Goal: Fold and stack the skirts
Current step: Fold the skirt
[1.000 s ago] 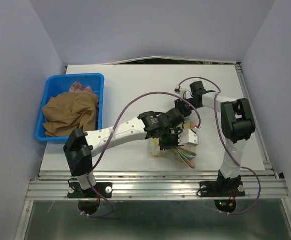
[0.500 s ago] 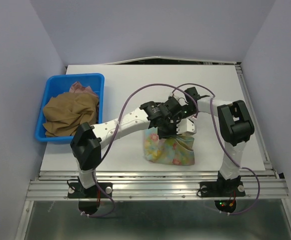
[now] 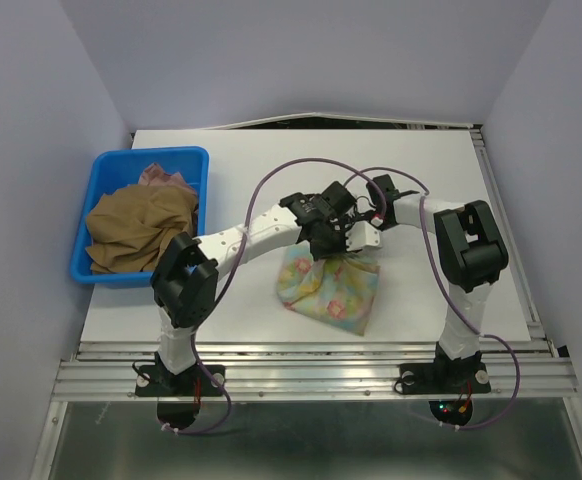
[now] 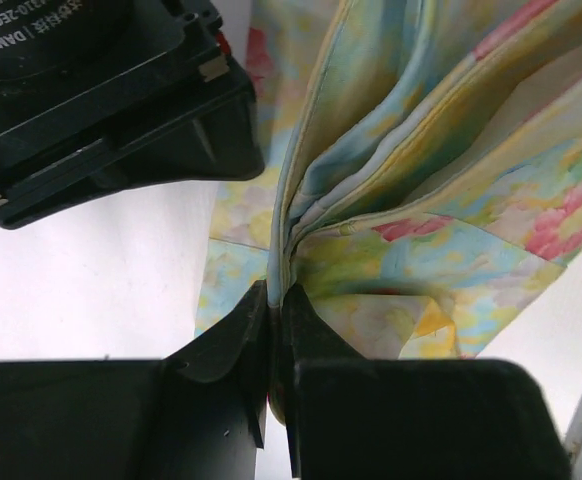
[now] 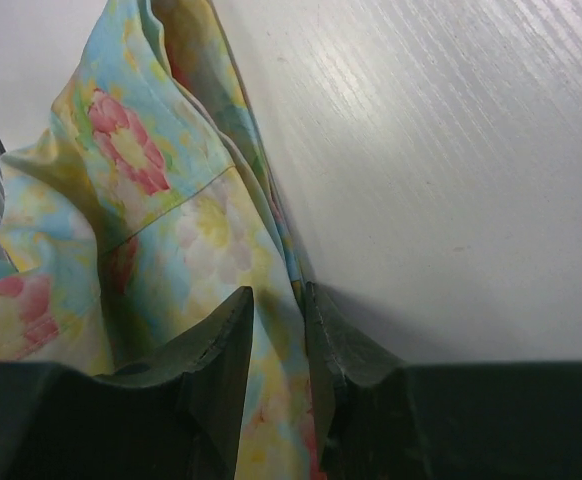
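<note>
floral skirt (image 3: 329, 290) spread wider, top edge pinched

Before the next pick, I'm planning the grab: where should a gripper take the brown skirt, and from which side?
Pinch a raised fold on the crest of the brown skirt, coming straight down from above. It lies crumpled in a heap in the blue bin, whose walls would likely block a sideways approach, and no hem or waistband shows clearly. The left arm stands nearer to it.

White arm links (image 3: 256, 232), black joints (image 3: 183, 290), purple cables (image 3: 311, 168); left gripper (image 4: 276, 300) black.
</note>
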You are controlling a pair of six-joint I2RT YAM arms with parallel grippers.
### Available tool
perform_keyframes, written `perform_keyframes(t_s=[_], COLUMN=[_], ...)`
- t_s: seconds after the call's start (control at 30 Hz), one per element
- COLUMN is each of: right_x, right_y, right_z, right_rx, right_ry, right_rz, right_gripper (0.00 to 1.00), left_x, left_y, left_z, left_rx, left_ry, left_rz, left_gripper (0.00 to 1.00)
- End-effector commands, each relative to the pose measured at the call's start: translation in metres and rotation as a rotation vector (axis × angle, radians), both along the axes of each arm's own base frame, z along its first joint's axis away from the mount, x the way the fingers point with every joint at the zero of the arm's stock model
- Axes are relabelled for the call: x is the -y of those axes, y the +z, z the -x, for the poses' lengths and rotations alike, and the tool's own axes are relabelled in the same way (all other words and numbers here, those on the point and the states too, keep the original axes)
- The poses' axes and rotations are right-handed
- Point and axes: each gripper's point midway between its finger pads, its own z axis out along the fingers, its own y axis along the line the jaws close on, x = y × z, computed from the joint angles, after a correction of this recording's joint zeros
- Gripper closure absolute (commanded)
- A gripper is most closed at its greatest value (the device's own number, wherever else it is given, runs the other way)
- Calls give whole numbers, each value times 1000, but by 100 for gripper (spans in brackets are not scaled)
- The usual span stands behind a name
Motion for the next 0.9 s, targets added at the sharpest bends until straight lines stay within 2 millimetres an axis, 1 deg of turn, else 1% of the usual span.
perform_keyframes(t_s=[0.0,0.03,0.07,0.17,0.23,0.27,0.3,0.37,0.4,0.43,0.47,0.5,0.53,0.57,0.6,0.67,0.7,0.73,0.77,0.87], right_x=[-2,-1,-2,-1,-1,0,1,2,3,4,5,6,7,9,9,7,6,5,4,3], right_y=[-7,-8,-8,-9,-10,-10,-11,-12,-14,-15,-17,-18,-18,-17,-15,-5,-2,3,7,11], right_z=[12,12,12,10,9,9,8,7,7,6,4,1,-2,-5,-7,-15,-18,-20,-22,-26], right_rx=[-32,-33,-33,-33,-26,-22,-17,-11,-13,-11,-8,-1,8,18,27,54,63,75,80,90], right_ry=[35,36,35,34,34,34,35,33,28,26,21,13,10,3,0,-11,-15,-13,-13,-5], right_rz=[11,12,12,16,24,26,33,43,53,62,71,88,96,111,114,107,107,102,99,98], right_gripper=[67,67,67,67,66,66,66,66,66,66,66,66,66,65,65,63,63,63,63,62], left_x=[9,8,5,5,4,4,0,-5,-11,-15,-22,-26,-31,-38,-42,-49,-56,-58,-64,-63], left_y=[8,6,3,11,23,30,40,52,64,69,64,75,75,57,61,48,30,26,11,0], left_z=[-29,-32,-35,-42,-42,-42,-41,-39,-40,-39,-33,-32,-29,-17,-11,0,9,13,20,23], left_rx=[124,136,152,191,200,202,203,184,185,176,138,147,140,94,90,50,14,4,-25,-44], left_ry=[13,17,29,40,51,61,71,111,142,161,205,232,255,280,291,315,332,339,344,355], left_rz=[52,49,38,56,73,85,98,129,159,174,182,220,233,218,241,239,217,217,192,195], left_gripper=[79,77,71,61,57,48,47,46,46,46,46,46,46,46,46,46,46,46,46,46])
